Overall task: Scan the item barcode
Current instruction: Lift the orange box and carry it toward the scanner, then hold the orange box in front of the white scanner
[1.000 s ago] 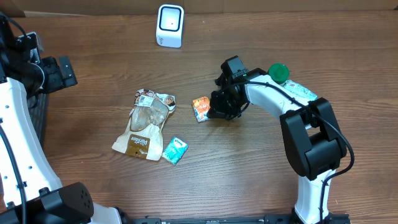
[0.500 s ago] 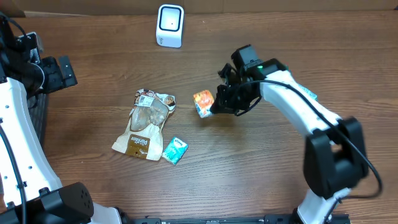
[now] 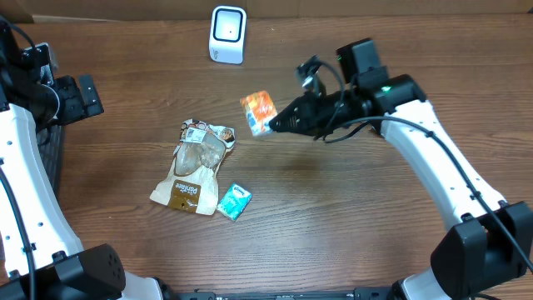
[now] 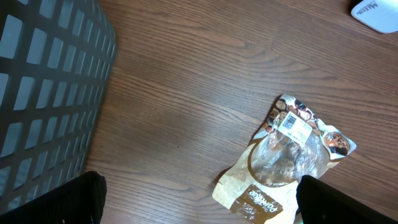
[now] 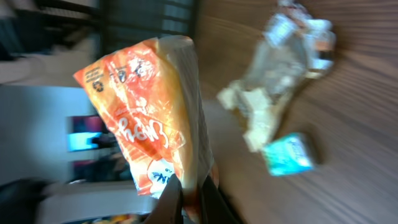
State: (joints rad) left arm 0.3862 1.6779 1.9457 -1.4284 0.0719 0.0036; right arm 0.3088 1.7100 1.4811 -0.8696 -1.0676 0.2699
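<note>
My right gripper (image 3: pixel 280 123) is shut on the edge of a small orange snack packet (image 3: pixel 259 112) and holds it in the air over the middle of the table. In the right wrist view the orange packet (image 5: pixel 142 118) stands up out of the right gripper (image 5: pixel 193 200), its printed face in view. The white barcode scanner (image 3: pixel 227 34) stands at the back edge, up and to the left of the packet. My left gripper (image 4: pixel 199 208) is open and empty, high at the far left by the basket.
A brown and clear snack pouch (image 3: pixel 194 167) lies flat left of centre, with a small teal packet (image 3: pixel 235 201) just to its right. A dark mesh basket (image 4: pixel 43 93) stands at the left edge. A white corner of the scanner (image 4: pixel 378 14) shows top right.
The right gripper has lifted the orange packet off the table and carried it back and to the left, towards the scanner. The left arm has not moved.
</note>
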